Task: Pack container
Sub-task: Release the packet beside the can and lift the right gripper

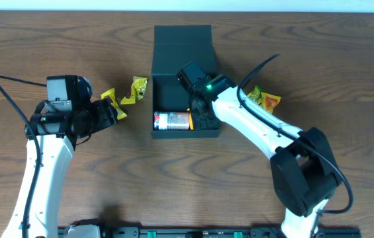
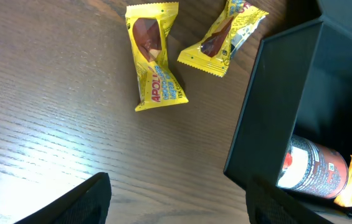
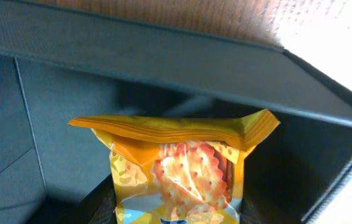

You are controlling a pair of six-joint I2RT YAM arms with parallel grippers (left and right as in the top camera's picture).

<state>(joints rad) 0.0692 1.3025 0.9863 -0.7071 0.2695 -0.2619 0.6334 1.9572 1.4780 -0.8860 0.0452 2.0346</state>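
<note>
Wood table [image 1: 173, 192], container [image 1: 167, 86] holding can [image 1: 172, 121], crackers [image 3: 182, 174]

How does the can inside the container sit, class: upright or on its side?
On its side: the can lies lengthwise on the floor of the container, its long side facing up.

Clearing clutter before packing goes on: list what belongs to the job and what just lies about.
Job in hand: container; orange cracker packet inside it; red can inside.
Lying loose outside: two yellow packets; another packet right of container.
</note>
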